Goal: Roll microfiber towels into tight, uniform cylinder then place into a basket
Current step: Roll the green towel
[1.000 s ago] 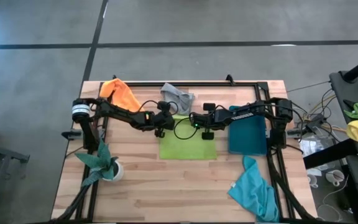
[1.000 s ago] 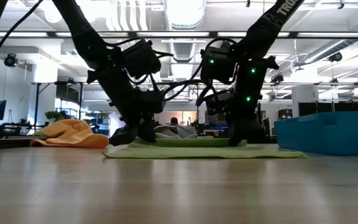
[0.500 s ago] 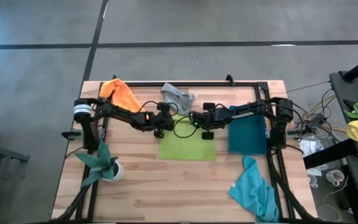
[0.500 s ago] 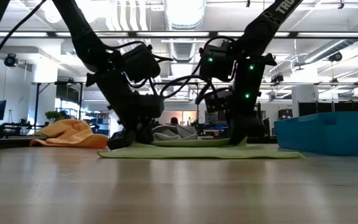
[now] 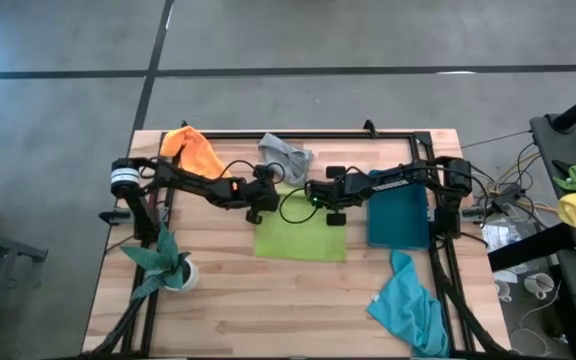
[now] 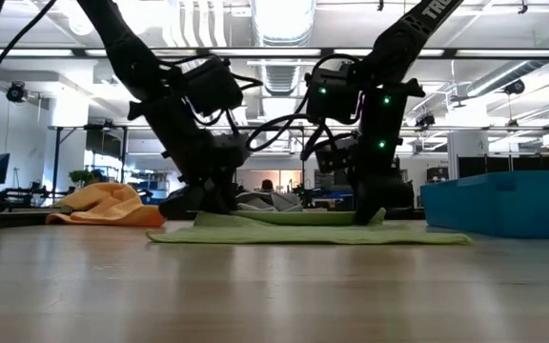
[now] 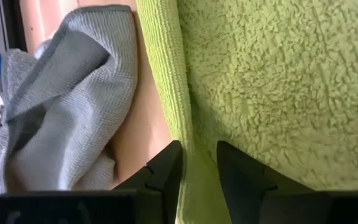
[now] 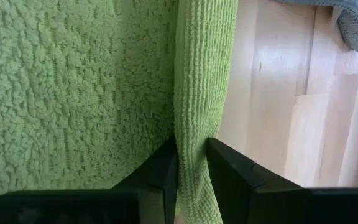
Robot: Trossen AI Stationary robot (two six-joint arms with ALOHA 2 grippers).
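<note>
Progress: both grippers, left (image 5: 256, 208) and right (image 5: 333, 212), now partly open around the lime green towel's (image 5: 300, 237) far edge, which has shifted slightly since a moment ago, so rolling's just starting.

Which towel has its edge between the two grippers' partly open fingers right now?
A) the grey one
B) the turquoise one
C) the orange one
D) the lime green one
D: the left gripper and the right gripper are each partly open around the far edge of the lime green towel, as both wrist views show.
</note>
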